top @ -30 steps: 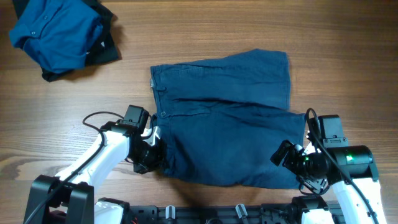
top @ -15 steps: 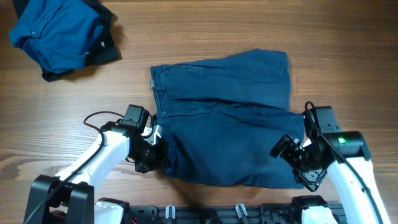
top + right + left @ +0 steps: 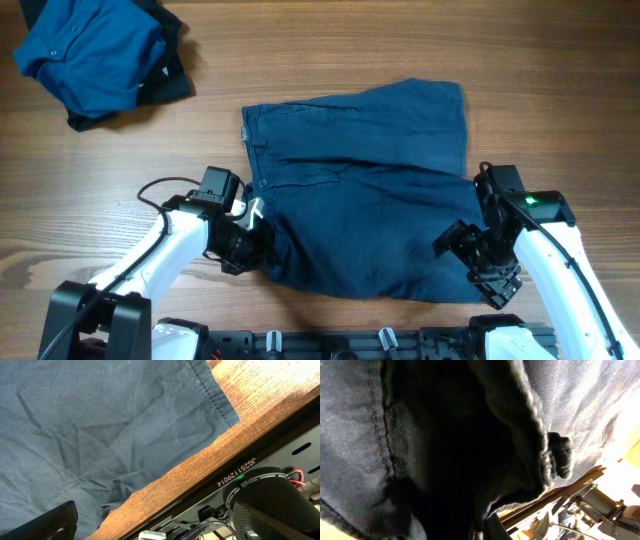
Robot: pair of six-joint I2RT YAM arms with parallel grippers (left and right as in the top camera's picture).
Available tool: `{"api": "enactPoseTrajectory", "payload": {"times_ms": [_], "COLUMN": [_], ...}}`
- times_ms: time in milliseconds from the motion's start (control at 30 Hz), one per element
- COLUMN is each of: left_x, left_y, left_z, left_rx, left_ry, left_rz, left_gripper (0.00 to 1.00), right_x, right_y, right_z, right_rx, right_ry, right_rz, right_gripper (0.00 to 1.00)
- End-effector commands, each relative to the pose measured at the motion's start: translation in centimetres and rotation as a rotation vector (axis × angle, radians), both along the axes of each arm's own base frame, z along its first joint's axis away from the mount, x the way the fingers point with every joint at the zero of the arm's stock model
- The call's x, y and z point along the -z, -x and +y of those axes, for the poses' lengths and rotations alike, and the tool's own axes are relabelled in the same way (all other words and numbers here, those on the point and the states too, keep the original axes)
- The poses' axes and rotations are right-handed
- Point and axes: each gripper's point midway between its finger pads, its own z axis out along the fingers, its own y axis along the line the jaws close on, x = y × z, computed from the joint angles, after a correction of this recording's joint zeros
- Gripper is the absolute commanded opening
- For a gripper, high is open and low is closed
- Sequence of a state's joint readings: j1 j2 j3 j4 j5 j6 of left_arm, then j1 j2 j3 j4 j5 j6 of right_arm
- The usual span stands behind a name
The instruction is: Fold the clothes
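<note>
Overhead, the navy shorts (image 3: 370, 200) lie spread mid-table and the blue shirt (image 3: 85, 55) is heaped at ten o'clock; my right gripper (image 3: 458, 243) has swung in over the hem at four o'clock, jaws wide and empty. Left wrist: bunched dark cloth fills the frame, and my left gripper (image 3: 250, 245) stays clamped on the shorts' eight-o'clock edge. Right wrist: the hem corner lies flat by the table (image 3: 200, 460) edge, so I judge the second pinch comes next.

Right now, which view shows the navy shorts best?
Overhead: the whole navy shorts lie spread on the table. Left wrist gives only a dark close-up of bunched cloth and seam; right wrist, just a hemmed corner by the table edge.
</note>
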State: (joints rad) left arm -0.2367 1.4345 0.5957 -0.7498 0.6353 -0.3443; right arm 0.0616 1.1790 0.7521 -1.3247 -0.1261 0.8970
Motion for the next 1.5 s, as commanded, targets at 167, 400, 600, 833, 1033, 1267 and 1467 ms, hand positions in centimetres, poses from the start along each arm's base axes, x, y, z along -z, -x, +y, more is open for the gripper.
{"api": "enactPoseTrajectory", "payload": {"times_ms": [167, 400, 600, 833, 1033, 1267, 1467], "left_x": [-0.4, -0.4, -0.4, -0.4, -0.4, -0.4, -0.4], "left_y": [-0.4, -0.4, -0.4, -0.4, -0.4, -0.4, -0.4], "left_z": [-0.7, -0.7, -0.7, -0.7, -0.7, -0.7, -0.7], "left_rx": [0.045, 0.045, 0.048, 0.048, 0.048, 0.048, 0.048], "left_ry": [0.04, 0.041, 0.041, 0.041, 0.041, 0.041, 0.04], "left_rz": [-0.038, -0.04, -0.042, -0.043, -0.041, -0.041, -0.038], "left_gripper": [0.04, 0.04, 0.04, 0.04, 0.04, 0.04, 0.04], "right_x": [1.0, 2.8, 5.2, 6.0, 6.5, 6.7, 6.8], "right_y": [-0.8, -1.0, 0.5, 0.8, 0.8, -0.6, -0.9], "right_z": [0.2, 0.5, -0.4, -1.3, -0.7, 0.4, 0.4], "right_rx": [0.055, 0.128, 0.153, 0.14, 0.146, 0.182, 0.215], "right_ry": [-0.005, -0.015, 0.044, 0.103, 0.069, 0.011, 0.018], "right_rz": [-0.024, -0.041, 0.009, 0.055, 0.084, 0.033, 0.025], "right_gripper": [1.0, 1.0, 1.0, 0.99, 1.0, 1.0, 1.0]}}
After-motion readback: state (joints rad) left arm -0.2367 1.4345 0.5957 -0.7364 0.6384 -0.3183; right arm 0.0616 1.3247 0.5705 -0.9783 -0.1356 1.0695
